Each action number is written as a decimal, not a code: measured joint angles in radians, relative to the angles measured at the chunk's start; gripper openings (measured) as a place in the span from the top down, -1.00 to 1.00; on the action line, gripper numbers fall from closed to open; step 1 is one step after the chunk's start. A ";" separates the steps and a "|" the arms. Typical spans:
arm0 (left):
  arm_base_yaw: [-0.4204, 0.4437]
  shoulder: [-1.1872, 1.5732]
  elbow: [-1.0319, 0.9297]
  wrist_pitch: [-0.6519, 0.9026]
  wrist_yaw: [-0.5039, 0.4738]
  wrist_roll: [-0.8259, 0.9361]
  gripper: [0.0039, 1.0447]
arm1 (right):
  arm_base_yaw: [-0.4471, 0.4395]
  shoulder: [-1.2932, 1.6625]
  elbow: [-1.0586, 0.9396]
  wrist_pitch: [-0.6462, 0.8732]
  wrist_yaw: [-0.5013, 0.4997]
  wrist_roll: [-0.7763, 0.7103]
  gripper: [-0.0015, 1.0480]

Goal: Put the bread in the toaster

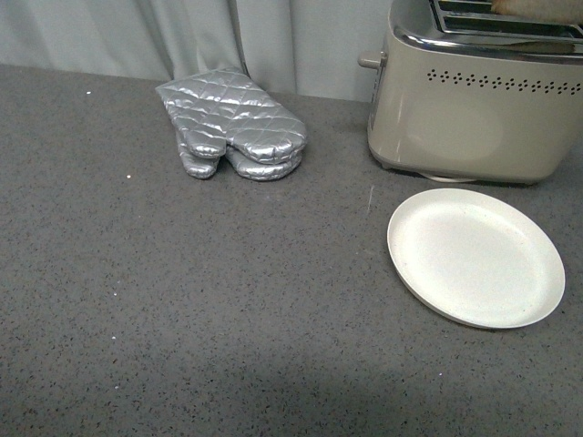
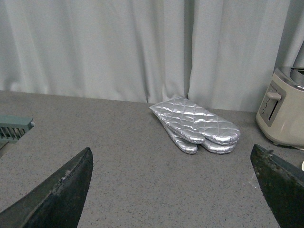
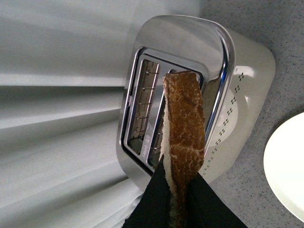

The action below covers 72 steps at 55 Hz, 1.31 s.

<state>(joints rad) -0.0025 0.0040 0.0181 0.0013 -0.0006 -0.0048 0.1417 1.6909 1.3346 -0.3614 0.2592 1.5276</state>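
A kitchen-like setup: grey speckled counter (image 1: 182, 300), toaster (image 1: 474, 118), oven mitt (image 1: 232, 123), plate (image 1: 474, 257), curtain backdrop (image 2: 95, 47).

The front and left of the worktop (image 1: 182, 309) are lying bare, giving a hand lots of room. The silver mitt (image 1: 232, 123) is sitting at the back by the curtain (image 1: 109, 36), well apart from the toaster (image 1: 474, 127), and the white plate (image 1: 474, 255) is lying just in front of it. Both slots (image 3: 142, 104) are standing open, with the bread (image 3: 184, 114) hanging right over one of them.
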 joint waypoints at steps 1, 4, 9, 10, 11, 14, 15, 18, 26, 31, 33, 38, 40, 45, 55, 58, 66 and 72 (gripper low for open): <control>0.000 0.000 0.000 0.000 0.000 0.000 -0.88 | 0.000 0.006 0.003 -0.003 0.002 0.006 0.96; 0.000 0.000 0.000 0.000 0.000 0.000 -0.88 | 0.000 0.024 0.010 -0.003 0.008 0.016 0.96; 0.000 0.000 0.000 0.000 0.000 0.000 -0.88 | 0.002 0.049 0.026 -0.004 0.014 0.027 0.96; 0.000 0.000 0.000 0.000 0.000 0.000 -0.88 | 0.002 0.052 0.029 -0.005 0.014 0.029 0.96; 0.000 0.000 0.000 0.000 0.000 0.000 -0.88 | 0.002 0.056 0.033 -0.006 0.014 0.031 0.96; 0.000 0.000 0.000 0.000 0.000 0.000 -0.88 | 0.003 0.069 0.046 -0.010 0.016 0.033 0.96; 0.000 0.000 0.000 0.000 0.000 0.000 -0.88 | 0.003 0.071 0.048 -0.010 0.016 0.033 0.96; 0.000 0.000 0.000 0.000 0.000 0.000 -0.88 | 0.003 0.084 0.061 -0.010 0.016 0.032 0.96; 0.000 0.000 0.000 0.000 0.000 0.000 -0.88 | 0.003 0.121 0.097 -0.021 0.023 0.024 0.96; 0.000 0.000 0.000 0.000 0.000 0.000 -0.88 | 0.002 0.141 0.113 -0.039 0.024 0.010 0.96; 0.000 0.000 0.000 0.000 0.000 0.000 -0.88 | 0.002 0.150 0.116 -0.039 0.032 -0.008 0.94; 0.000 0.000 0.000 0.000 0.000 0.000 -0.88 | 0.000 0.157 0.116 -0.002 0.050 -0.066 0.67; 0.000 0.000 0.000 0.000 0.000 0.000 -0.88 | 0.000 0.157 0.119 0.007 0.051 -0.103 0.56; 0.000 0.000 0.000 0.000 0.000 0.000 -0.88 | 0.000 0.157 0.121 0.050 0.063 -0.185 0.33; 0.000 0.000 0.000 0.000 0.000 0.000 -0.88 | 0.008 0.134 0.085 0.206 0.068 -0.519 -0.32; 0.000 0.000 0.000 -0.001 0.000 0.000 -0.88 | 0.008 0.105 0.034 0.271 0.076 -0.617 -0.56; 0.000 0.000 0.000 -0.001 0.000 0.000 -0.88 | 0.006 -0.061 -0.209 0.557 0.111 -0.985 -0.80; 0.000 0.000 0.000 -0.001 0.000 0.000 -0.88 | -0.014 -0.212 -0.405 0.699 0.064 -1.200 -0.81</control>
<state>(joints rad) -0.0025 0.0040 0.0181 0.0006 -0.0006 -0.0048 0.1280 1.4792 0.9295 0.3374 0.3233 0.3279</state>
